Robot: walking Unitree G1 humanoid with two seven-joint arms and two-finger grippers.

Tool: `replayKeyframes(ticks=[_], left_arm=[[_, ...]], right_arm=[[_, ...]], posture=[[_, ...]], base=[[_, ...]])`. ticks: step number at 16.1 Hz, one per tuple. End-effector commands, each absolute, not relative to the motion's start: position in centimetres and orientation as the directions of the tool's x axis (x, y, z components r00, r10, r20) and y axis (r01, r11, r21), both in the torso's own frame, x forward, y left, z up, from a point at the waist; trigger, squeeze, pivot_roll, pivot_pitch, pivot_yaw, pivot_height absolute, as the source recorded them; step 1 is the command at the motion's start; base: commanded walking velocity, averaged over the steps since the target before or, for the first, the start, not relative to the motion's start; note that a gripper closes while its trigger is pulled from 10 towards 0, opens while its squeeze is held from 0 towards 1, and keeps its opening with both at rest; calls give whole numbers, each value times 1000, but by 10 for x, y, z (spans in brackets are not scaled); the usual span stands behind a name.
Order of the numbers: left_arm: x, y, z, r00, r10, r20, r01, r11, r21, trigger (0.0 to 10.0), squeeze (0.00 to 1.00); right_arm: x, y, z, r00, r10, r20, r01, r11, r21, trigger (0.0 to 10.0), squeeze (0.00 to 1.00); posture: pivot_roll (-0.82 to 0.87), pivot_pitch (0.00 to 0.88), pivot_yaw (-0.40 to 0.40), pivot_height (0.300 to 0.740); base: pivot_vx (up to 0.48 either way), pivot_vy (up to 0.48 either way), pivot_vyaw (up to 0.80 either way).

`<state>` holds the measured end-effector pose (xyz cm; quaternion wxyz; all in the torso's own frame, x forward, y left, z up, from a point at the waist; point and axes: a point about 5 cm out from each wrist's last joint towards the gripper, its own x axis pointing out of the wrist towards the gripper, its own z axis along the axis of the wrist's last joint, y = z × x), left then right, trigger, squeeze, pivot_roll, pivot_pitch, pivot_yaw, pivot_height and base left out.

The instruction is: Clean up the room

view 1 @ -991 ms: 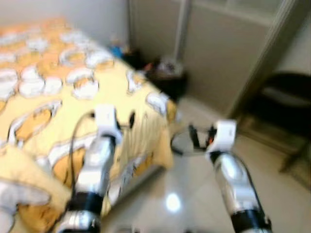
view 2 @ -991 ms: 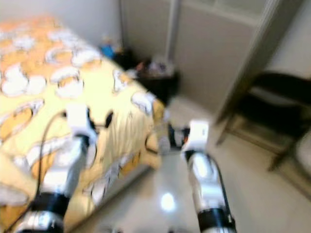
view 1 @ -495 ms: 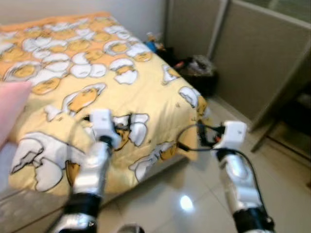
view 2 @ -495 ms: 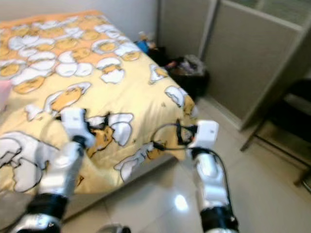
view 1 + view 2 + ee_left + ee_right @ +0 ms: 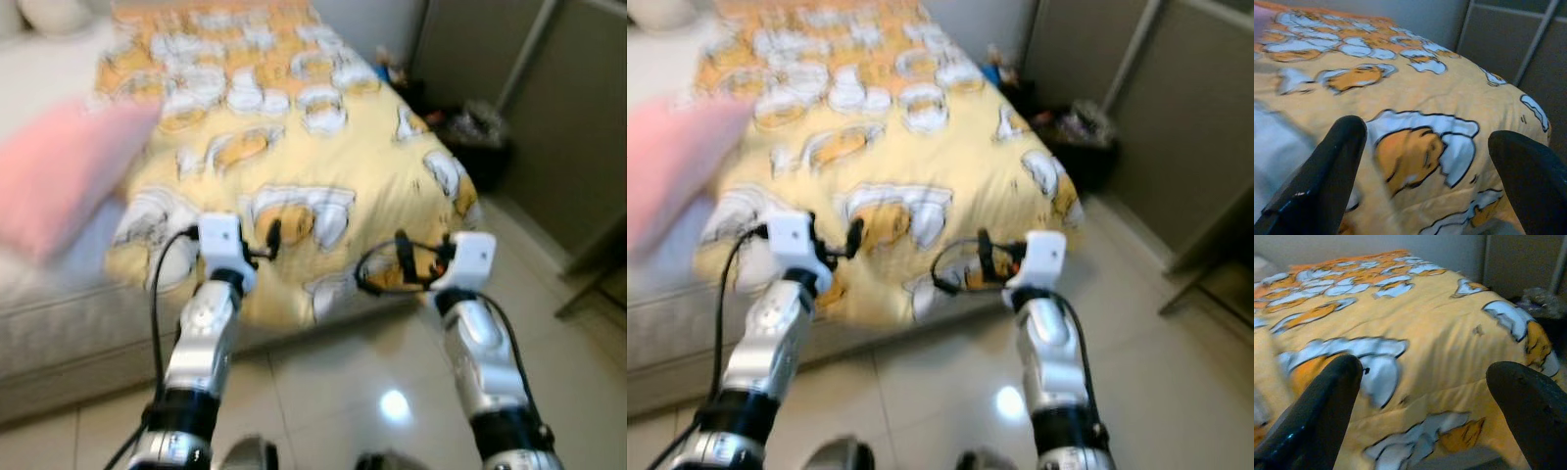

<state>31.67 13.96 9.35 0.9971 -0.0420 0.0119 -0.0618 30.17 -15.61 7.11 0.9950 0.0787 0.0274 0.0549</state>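
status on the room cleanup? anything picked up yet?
Nothing in hand: left gripper and right gripper are both open and empty, held out toward the foot of the bed. The yellow blanket lies spread over the bed, a pink pillow beside it. Still left: the dark clutter on the floor by the wall.

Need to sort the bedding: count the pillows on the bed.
2: a pink pillow at the bed's left side, a pale one at the far left corner, cut off. More may lie beyond view.
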Motion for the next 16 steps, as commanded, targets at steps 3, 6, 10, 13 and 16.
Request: replayKeyframes(ticks=[3, 6, 10, 13, 16], left_arm=[[316, 146, 95, 995, -104, -6, 104, 994, -35, 10000, 0], [317, 146, 98, 994, -112, 13, 112, 994, 17, 10000, 0], [322, 138, 104, 990, -138, 34, 139, 989, -55, 10000, 0], [322, 149, 98, 996, -90, 10, 90, 993, -77, 10000, 0], [322, 159, 95, 1000, -4, 7, 5, 999, -42, 10000, 0]], right_arm=[[304, -154, 74, 989, 148, -23, -143, 980, 139, 10000, 0], [302, -155, 67, 991, 123, -49, -118, 988, 101, 10000, 0], [304, -155, 62, 994, 70, -82, -61, 992, 114, 10000, 0], [300, -160, 67, 998, 24, -50, -18, 993, 118, 10000, 0], [301, -165, 65, 994, -61, -87, 45, 982, -182, 10000, 0]], posture=[[-17, 0, 11, 740], [-22, 0, 20, 740], [-35, 0, 29, 740], [-41, 0, 34, 740], [-60, 0, 33, 740]], base=[[0, 0, 492], [0, 0, 485], [345, 0, 0], [455, 0, 0], [447, 0, 0]])
